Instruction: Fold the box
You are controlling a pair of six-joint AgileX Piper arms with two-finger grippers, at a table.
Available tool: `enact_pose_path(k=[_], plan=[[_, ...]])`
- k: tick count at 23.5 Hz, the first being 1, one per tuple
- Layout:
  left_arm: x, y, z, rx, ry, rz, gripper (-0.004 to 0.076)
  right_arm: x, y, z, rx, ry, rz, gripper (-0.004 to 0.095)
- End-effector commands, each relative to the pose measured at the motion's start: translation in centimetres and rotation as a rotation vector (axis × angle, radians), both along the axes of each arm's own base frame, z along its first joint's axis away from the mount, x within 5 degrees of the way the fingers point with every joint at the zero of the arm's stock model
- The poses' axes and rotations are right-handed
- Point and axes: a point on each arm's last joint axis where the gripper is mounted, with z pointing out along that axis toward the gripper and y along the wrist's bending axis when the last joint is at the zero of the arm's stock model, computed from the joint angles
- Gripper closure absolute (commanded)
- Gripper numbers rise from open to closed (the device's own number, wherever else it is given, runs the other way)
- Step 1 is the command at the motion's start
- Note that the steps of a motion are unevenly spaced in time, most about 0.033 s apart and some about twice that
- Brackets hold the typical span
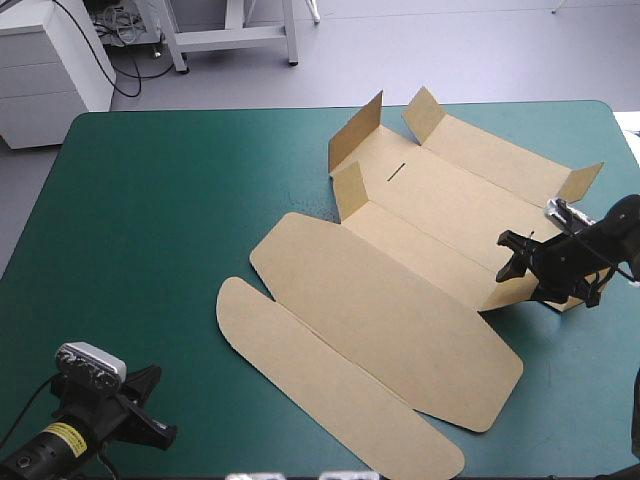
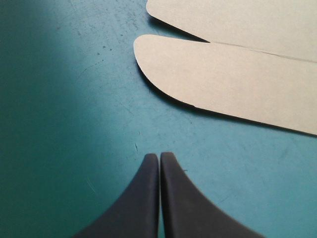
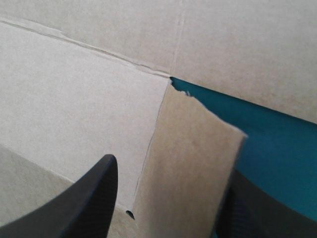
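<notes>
Your box (image 1: 400, 290) lies mostly flat on the bench (image 1: 150, 200). Its long rounded lid panels reach toward the left gripper (image 1: 160, 403), and a few small end flaps stand raised. The right gripper (image 1: 510, 257) is the one at the box. Its fingers are spread astride a side flap (image 3: 193, 163) at the box's right corner, not pinching it. The left gripper's fingers (image 2: 148, 198) are pressed together on nothing, with the box's rounded tuck flap (image 2: 223, 84) ahead of them and apart. I judge that side flap is the right arm's to raise.
</notes>
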Motion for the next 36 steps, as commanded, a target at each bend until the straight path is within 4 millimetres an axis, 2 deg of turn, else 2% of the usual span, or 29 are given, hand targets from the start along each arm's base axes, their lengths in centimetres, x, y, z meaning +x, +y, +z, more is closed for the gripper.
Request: enact_pose_path(k=[1,5,8,10,11,12,16,18,21,24,28,31,36], plan=[[0.3,-0.2,1.4,-0.037,-0.078,-0.005,0.0732,0.5,0.4,0.8,0.013,-0.037,-0.019,0.0426],[0.3,-0.2,1.4,-0.037,-0.078,-0.005,0.0732,0.7,0.4,0.3,0.017,-0.024,-0.018,0.0464],[0.3,-0.2,1.4,-0.037,-0.078,-0.005,0.0732,0.8,0.4,0.2,0.018,-0.019,-0.018,0.0559],[0.3,-0.2,1.4,-0.037,-0.078,-0.005,0.0732,0.8,0.4,0.2,0.016,-0.021,-0.006,0.0675],[0.3,-0.2,1.4,-0.037,-0.078,-0.005,0.0732,0.7,0.4,0.2,0.012,-0.020,0.005,0.0835],[0.3,-0.2,1.4,-0.037,-0.078,-0.005,0.0732,0.6,0.4,0.2,0.011,-0.017,0.021,0.0921],[0.3,-0.2,1.4,-0.037,-0.078,-0.005,0.0732,0.5,0.4,0.9,-0.055,0.010,0.124,0.0910],[0.3,-0.2,1.4,-0.037,-0.078,-0.005,0.0732,1.0,0.5,2.2,-0.177,0.001,0.203,0.0910],[0.3,-0.2,1.4,-0.037,-0.078,-0.005,0.0732,2.5,1.5,4.8,-0.324,-0.076,0.330,0.0911],[0.3,-0.2,1.4,-0.037,-0.078,-0.005,0.0732,4.6,3.0,6.1,-0.348,-0.107,0.489,0.0911],[0.3,-0.2,1.4,-0.037,-0.078,-0.005,0.0732,7.1,4.8,5.9,-0.386,-0.135,0.587,0.0911],[0.3,-0.2,1.4,-0.037,-0.078,-0.005,0.0732,9.8,7.8,5.1,-0.497,-0.153,0.749,0.0925],[0.3,-0.2,1.4,-0.037,-0.078,-0.005,0.0732,11.7,11.8,4.9,-0.580,-0.222,0.959,0.0926]])
